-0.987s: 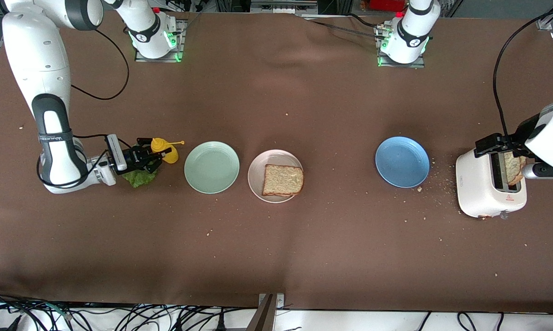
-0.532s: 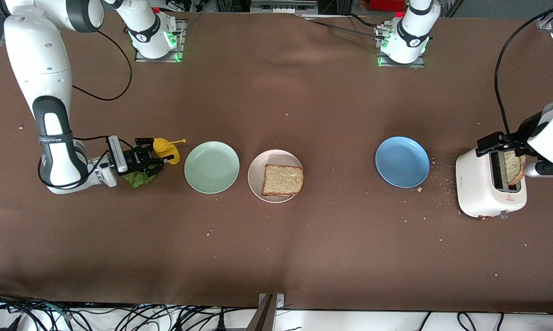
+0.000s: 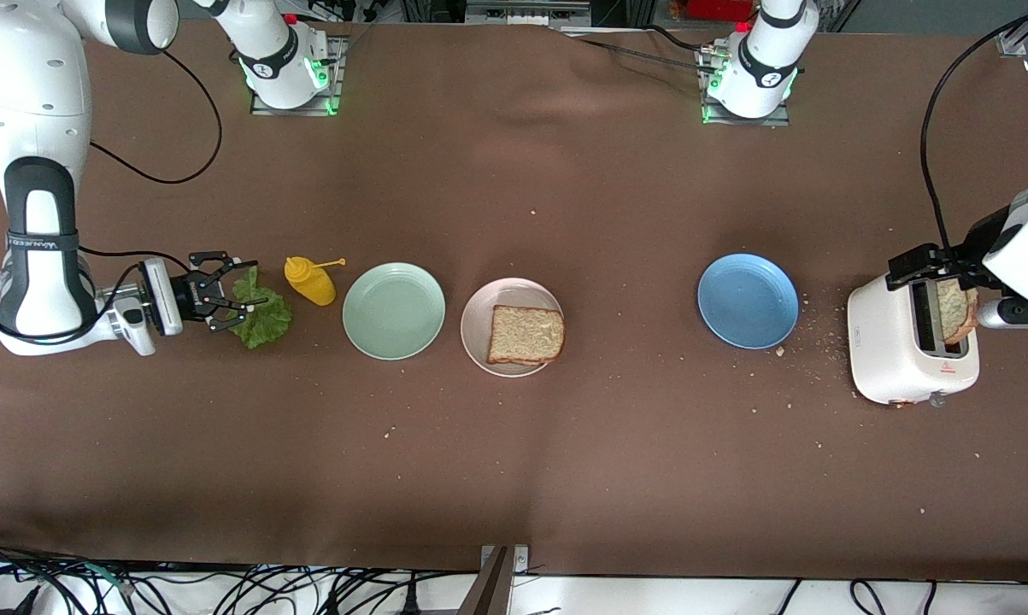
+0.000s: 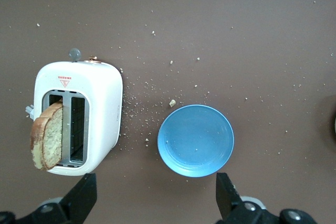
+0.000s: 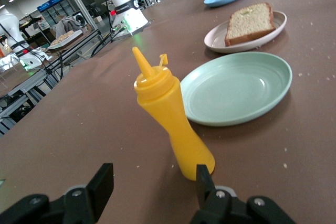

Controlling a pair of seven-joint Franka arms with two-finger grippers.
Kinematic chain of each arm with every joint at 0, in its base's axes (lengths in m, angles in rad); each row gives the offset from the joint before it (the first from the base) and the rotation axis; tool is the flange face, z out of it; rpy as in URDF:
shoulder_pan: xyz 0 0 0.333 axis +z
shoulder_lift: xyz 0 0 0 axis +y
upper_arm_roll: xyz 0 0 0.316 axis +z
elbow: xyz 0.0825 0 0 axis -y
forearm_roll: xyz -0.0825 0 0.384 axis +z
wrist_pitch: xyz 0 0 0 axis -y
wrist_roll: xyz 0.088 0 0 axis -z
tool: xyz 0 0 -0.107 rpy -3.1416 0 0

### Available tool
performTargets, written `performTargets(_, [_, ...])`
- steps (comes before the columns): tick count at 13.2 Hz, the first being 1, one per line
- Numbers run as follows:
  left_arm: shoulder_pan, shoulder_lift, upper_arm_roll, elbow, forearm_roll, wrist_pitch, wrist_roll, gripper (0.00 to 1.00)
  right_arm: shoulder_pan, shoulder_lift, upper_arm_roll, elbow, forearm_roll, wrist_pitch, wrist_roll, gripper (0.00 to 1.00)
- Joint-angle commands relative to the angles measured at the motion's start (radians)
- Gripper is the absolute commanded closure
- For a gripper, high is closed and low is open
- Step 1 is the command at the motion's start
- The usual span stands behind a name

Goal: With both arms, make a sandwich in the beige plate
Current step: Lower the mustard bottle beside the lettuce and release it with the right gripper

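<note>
The beige plate [image 3: 472, 329] lies mid-table with one toasted bread slice [image 3: 526, 335] on it. The green lettuce leaf [image 3: 264, 314] lies on the cloth toward the right arm's end. My right gripper [image 3: 236, 293] is open and empty, low beside the lettuce at its edge. Its wrist view shows open fingers [image 5: 101, 186], the plate [image 5: 215, 39] and the slice [image 5: 249, 22], not the lettuce. A second bread slice [image 3: 956, 309] sticks out of the white toaster [image 3: 902, 350]. My left gripper [image 3: 911, 266] is open and empty, up over the toaster; toaster [image 4: 102, 103] and slice [image 4: 47, 137] show below.
A yellow squeeze bottle [image 3: 310, 280] stands between the lettuce and a mint green plate [image 3: 394, 310]; both show in the right wrist view, bottle [image 5: 168, 119] and plate [image 5: 236, 87]. A blue plate [image 3: 748, 301] lies beside the toaster. Crumbs lie scattered around the toaster.
My right gripper has drawn back from over the lettuce toward the right arm's end of the table, leaving the leaf lying mostly uncovered. The left arm has barely moved.
</note>
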Motion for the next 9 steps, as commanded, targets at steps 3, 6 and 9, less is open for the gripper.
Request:
performTargets(3, [0.010, -0.016, 0.000, 0.009, 0.023, -0.010, 0.014, 0.00, 0.279, -0.075, -0.278, -0.004, -0.169, 0.156, 0.382, 0.28])
performTargets(6, [0.016, -0.017, 0.000, 0.008, 0.022, -0.010, 0.014, 0.00, 0.465, -0.044, -0.404, -0.040, -0.237, 0.337, 0.556, 0.28])
performTargets(9, [0.034, -0.016, -0.001, 0.008, 0.000, -0.008, 0.016, 0.00, 0.527, -0.030, -0.404, -0.103, -0.246, 0.549, 0.645, 0.28])
